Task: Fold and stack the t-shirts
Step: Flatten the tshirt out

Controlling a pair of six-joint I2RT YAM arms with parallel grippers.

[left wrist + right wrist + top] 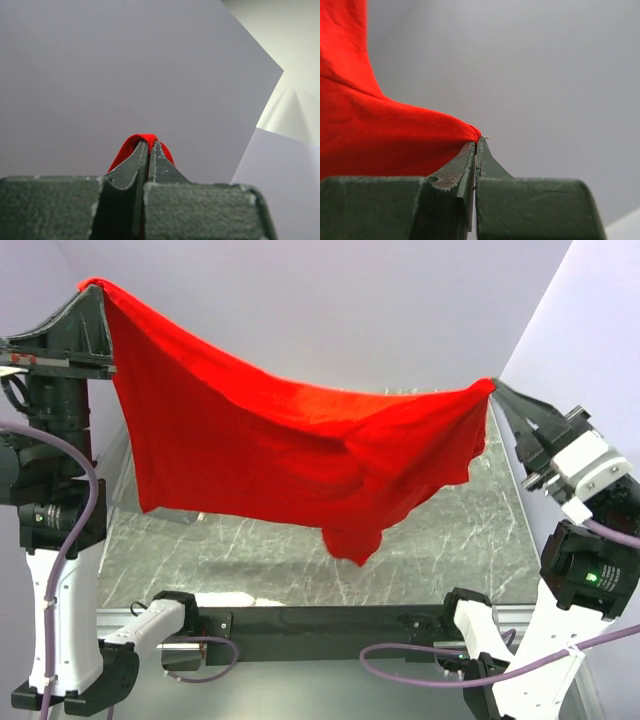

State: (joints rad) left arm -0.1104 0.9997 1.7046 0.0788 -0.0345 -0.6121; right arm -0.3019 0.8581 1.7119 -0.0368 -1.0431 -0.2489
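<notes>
Holding the shirt up in the air is the tricky part here. Nearest to us, the left arm [55, 630] and the right arm [585, 580] stand at the near edge of the table [480, 540]. Over the table hangs the red t-shirt [290, 440], spread wide between them, with one floppy bit hanging low in the middle. The left gripper [95, 290] is squeezed tight on one top corner, up high. The right gripper [493, 388] is squeezed tight on the other corner, lower down.

Each one grips only a tiny bit of cloth. In the left wrist view just a small red bump pokes past the tips. If the arms pull apart too hard, I think a corner could slip out and the shirt would fall in a heap. One side is higher too, so it may land crooked. The floppy bit could get tucked under and make a lump.

Counting: one shirt, two arms, two grippers, one table. With one shirt in sight, there is nothing to stack it on yet.
</notes>
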